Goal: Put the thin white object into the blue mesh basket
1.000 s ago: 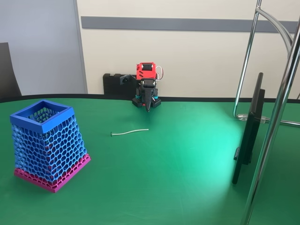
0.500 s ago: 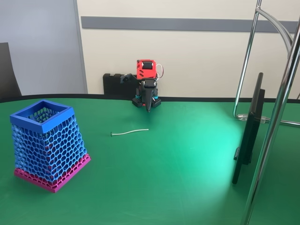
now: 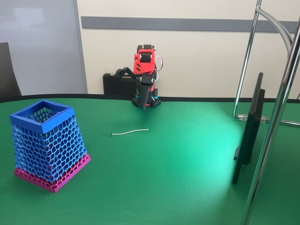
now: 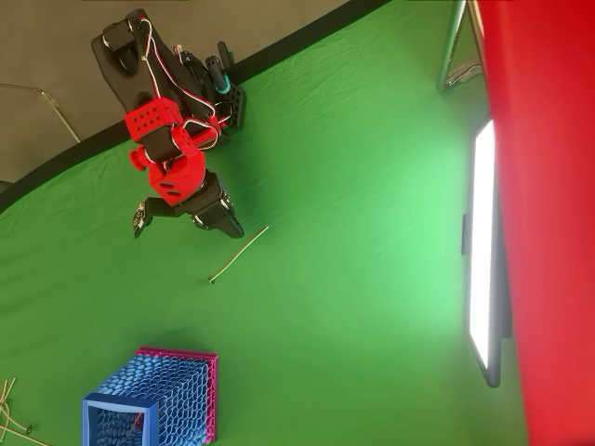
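The thin white object (image 3: 130,132) lies flat on the green table, slightly curved; in the overhead view the thin white object (image 4: 238,254) sits just below the gripper. The blue mesh basket (image 3: 43,117) stands upright at the front left on its magenta base, its opening showing nothing inside; the overhead view has the basket (image 4: 153,401) at the bottom left. My red and black arm stands at the table's far edge. Its gripper (image 3: 143,104) points down, looks shut and holds nothing, hanging a short way behind the strand. From above, the gripper (image 4: 232,228) tip is close to the strand's upper end.
A dark flat screen (image 3: 248,136) stands on edge at the right, beside a chrome stand (image 3: 276,117). Behind the arm sits a black box (image 3: 112,84). A few loose pale strands (image 4: 11,418) lie at the table's lower left corner in the overhead view.
The arm's red upper part has risen and tilted, and the gripper has lifted slightly and shifted left. The strand and basket have not moved.
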Motion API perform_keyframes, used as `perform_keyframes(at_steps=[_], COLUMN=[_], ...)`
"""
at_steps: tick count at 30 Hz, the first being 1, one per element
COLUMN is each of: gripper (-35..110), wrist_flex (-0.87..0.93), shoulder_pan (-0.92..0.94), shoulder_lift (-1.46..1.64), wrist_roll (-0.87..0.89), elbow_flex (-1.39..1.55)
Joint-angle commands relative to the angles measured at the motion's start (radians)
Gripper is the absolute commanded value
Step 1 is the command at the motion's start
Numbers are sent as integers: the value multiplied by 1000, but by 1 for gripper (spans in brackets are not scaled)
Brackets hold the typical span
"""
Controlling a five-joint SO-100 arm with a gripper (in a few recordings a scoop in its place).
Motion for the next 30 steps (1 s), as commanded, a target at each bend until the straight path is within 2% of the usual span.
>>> perform_keyframes(at_steps=[1,13,22,30], gripper=[1,3,7,13], wrist_flex=[14,57,64,179], shoulder_pan=[23,172,230,256], shoulder_lift=[-61,-380,-629,-850], wrist_roll=[-29,-178,-225,-258], elbow_flex=[-92,-356,-476,-667])
